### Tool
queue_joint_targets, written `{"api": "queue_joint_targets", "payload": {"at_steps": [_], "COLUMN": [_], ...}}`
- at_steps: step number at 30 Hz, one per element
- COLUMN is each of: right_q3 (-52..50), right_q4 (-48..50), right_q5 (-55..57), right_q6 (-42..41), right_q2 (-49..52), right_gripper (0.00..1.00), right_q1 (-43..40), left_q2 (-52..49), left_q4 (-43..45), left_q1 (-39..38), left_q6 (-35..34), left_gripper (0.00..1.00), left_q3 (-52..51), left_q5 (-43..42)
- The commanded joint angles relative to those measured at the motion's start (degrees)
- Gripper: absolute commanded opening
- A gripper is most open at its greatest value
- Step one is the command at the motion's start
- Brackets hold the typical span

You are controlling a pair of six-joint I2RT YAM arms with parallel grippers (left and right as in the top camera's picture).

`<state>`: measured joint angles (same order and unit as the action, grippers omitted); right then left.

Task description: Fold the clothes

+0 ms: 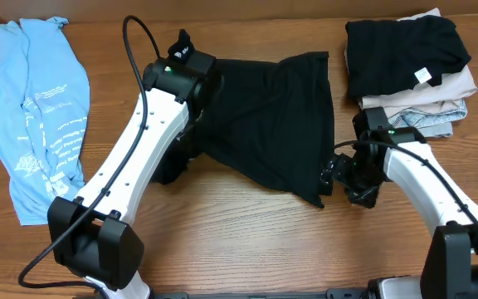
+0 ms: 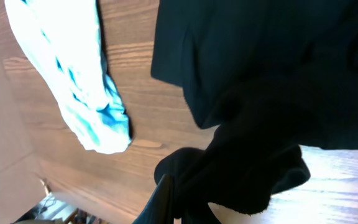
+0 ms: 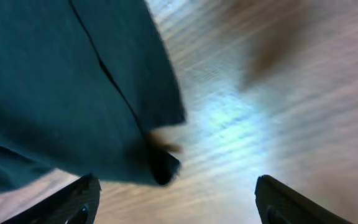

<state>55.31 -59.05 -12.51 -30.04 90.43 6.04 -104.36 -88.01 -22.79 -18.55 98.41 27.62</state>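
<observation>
Overhead, the black T-shirt (image 1: pixel 264 116) lies in the middle of the table (image 1: pixel 239 241). It is half lifted and drawn out between my two arms rather than flat. Its left end is bunched and raised, and its right edge drops to a corner near the right arm.

The left gripper (image 2: pixel 176 199) is clamped on that bunched left end. In the left wrist view, dark cloth wads up right at the fingers and hangs from them. I judge this hold is there to anchor one side so the shirt can be pulled out smooth.

The right gripper (image 3: pixel 179 205) has its jaws wide apart and holds nothing. In the right wrist view, the shirt's lower corner (image 3: pixel 160 162) sits just ahead of the gap, over bare wood. That looks like a line-up to take the corner, but the picture is blurred and I cannot tell if a finger touches the cloth.

Further out, the light blue tee (image 1: pixel 40 124) lies crumpled lengthwise at the far left, well apart from the shirt, and probably waits its turn. At the far right is a stack of folded clothes (image 1: pixel 409 71), black on top of pale ones, kept out of the working space.
</observation>
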Motion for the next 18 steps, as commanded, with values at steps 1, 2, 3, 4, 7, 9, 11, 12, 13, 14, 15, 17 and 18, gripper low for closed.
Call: {"api": "queue_joint_targets", "payload": {"at_steps": [1, 2, 3, 4, 7, 9, 11, 12, 13, 14, 15, 17, 18], "right_q3": [-3.9, -4.8, -5.5, -6.1, -7.3, -8.0, -8.7, -8.9, -9.2, -9.2, -9.2, -9.2, -9.2], "right_q4": [4.9, 6.3, 7.4, 8.4, 11.0, 12.8, 14.0, 14.4, 14.7, 14.7, 14.5, 14.1, 13.7], "right_q5": [-5.7, -6.2, -6.3, -6.2, -5.6, -5.0, -4.4, -3.7, -2.4, -1.3, 0.0, 2.3, 3.4], "right_q6": [-0.5, -0.6, -0.7, -0.7, -0.7, -0.7, -1.6, -2.3, -3.5, -4.6, -5.8, -8.3, -9.4], "right_q2": [0.1, 0.1, 0.1, 0.1, 0.1, 0.1, 0.1, 0.1, 0.1, 0.1, 0.1, 0.1, 0.1], "right_gripper": [0.80, 0.79, 0.79, 0.79, 0.79, 0.78, 0.77, 0.76, 0.75, 0.74, 0.73, 0.68, 0.64], "right_q1": [1.1, 1.5, 1.9, 2.5, 4.4, 6.0, 7.7, 8.5, 9.6, 10.4, 11.1, 12.2, 12.5], "left_q2": [-0.1, -0.1, -0.1, -0.1, -0.1, -0.1, -0.1, -0.1, -0.1, -0.1, -0.1, -0.1, -0.1], "left_q4": [1.2, 1.5, 1.8, 2.1, 3.0, 3.2, 3.1, 3.1, 3.1, 3.1, 3.1, 3.1, 3.1], "left_q1": [-0.2, -0.2, -0.2, -0.2, -0.2, -0.2, -0.2, -0.2, -0.2, -0.2, -0.2, -0.2, -0.2], "left_q6": [-1.2, -1.2, -1.2, -1.2, -1.2, -1.1, -1.1, -0.9, -0.7, -0.7, -0.7, -0.7, -0.7], "left_gripper": [0.04, 0.04, 0.04, 0.04, 0.04, 0.04, 0.04, 0.04, 0.04, 0.04, 0.04, 0.04, 0.04], "left_q3": [1.5, 1.5, 1.5, 1.5, 1.5, 1.5, 1.5, 1.5, 1.5, 1.5, 1.5, 1.5, 1.5], "left_q5": [-2.5, -3.9, -5.0, -5.8, -6.6, -6.6, -6.6, -6.6, -6.6, -6.6, -6.6, -6.6, -6.6]}}
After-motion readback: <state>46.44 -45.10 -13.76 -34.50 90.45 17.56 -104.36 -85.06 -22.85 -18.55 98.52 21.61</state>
